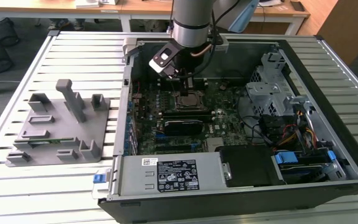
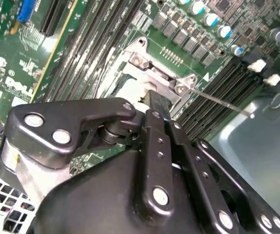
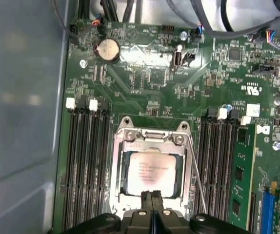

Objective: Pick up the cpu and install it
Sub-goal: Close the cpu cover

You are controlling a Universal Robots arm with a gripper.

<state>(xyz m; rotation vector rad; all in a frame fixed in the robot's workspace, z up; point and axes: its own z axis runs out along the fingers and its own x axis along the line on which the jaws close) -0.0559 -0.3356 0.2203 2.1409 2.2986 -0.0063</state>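
The cpu [image 3: 151,173], a flat silver square, lies flat inside the motherboard socket [image 3: 125,146] with its metal frame around it. In the first wrist view my gripper [image 3: 152,196] stands at the cpu's near edge, its two black fingers pressed together with nothing between them. The second wrist view shows the shut fingertips [image 2: 157,101] reaching down to the socket frame [image 2: 152,73], with a pale patch of the cpu [image 2: 128,90] beside them. In the exterior view the gripper [image 1: 188,87] hangs just above the socket [image 1: 188,99] inside the open computer case.
The thin socket lever [image 3: 197,175] runs along one side of the socket. Memory slots [image 3: 86,161] flank it on both sides. The case walls [image 1: 127,84], a drive cage [image 1: 269,88] and cables [image 1: 291,135] surround the board. A grey fixture block [image 1: 61,123] stands on the exterior view's left.
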